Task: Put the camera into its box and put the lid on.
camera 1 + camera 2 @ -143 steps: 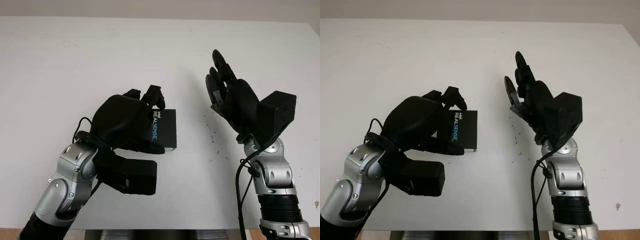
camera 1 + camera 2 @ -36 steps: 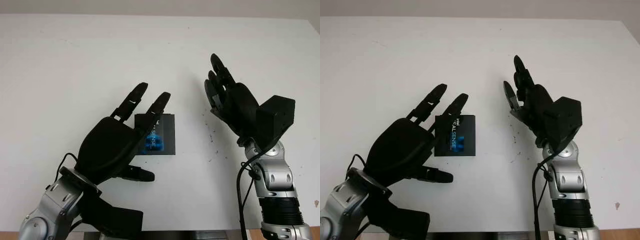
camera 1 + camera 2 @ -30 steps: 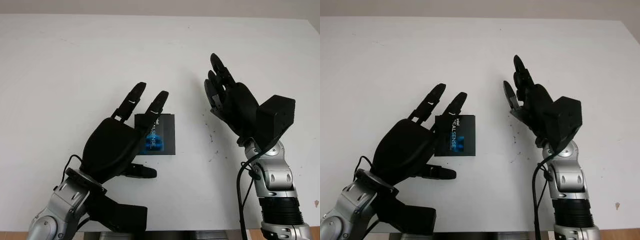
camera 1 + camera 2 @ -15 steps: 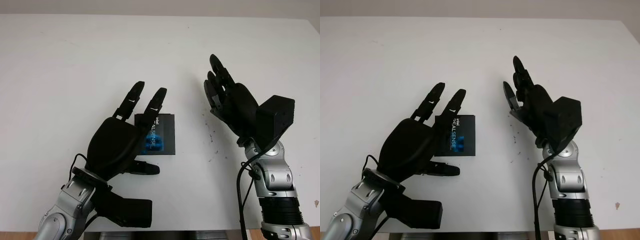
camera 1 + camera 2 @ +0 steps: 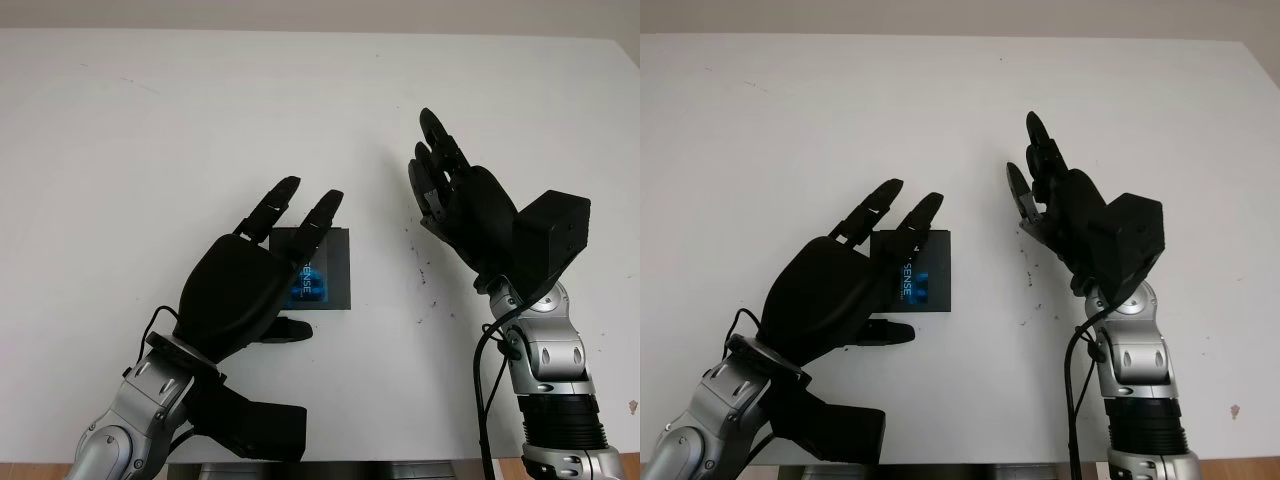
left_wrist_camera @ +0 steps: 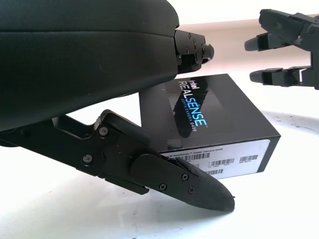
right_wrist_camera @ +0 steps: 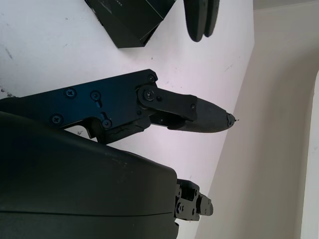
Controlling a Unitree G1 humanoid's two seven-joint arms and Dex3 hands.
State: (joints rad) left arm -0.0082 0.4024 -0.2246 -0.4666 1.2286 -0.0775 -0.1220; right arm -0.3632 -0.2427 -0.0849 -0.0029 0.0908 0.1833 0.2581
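A black camera box [image 5: 332, 272] with blue REALSENSE lettering lies closed, lid on, on the white table [image 5: 150, 130] near the middle. My left hand [image 5: 292, 238] hovers over the box's left part, open and holding nothing, its two long fingers reaching past the box's far edge and its thumb at the near edge. The left wrist view has the box [image 6: 209, 119] just beyond the thumb [image 6: 169, 174], with a gap between them. My right hand [image 5: 445, 185] is raised to the right of the box, open, palm towards it.
Small dark specks mark the table [image 5: 418, 270] between the box and the right hand. The table's far edge runs along the top, with a grey wall behind it.
Some seconds ago the left hand was curled down on the box; it has since let go and opened. Over the last second its fingers drew slightly right and lower. The right hand stayed still.
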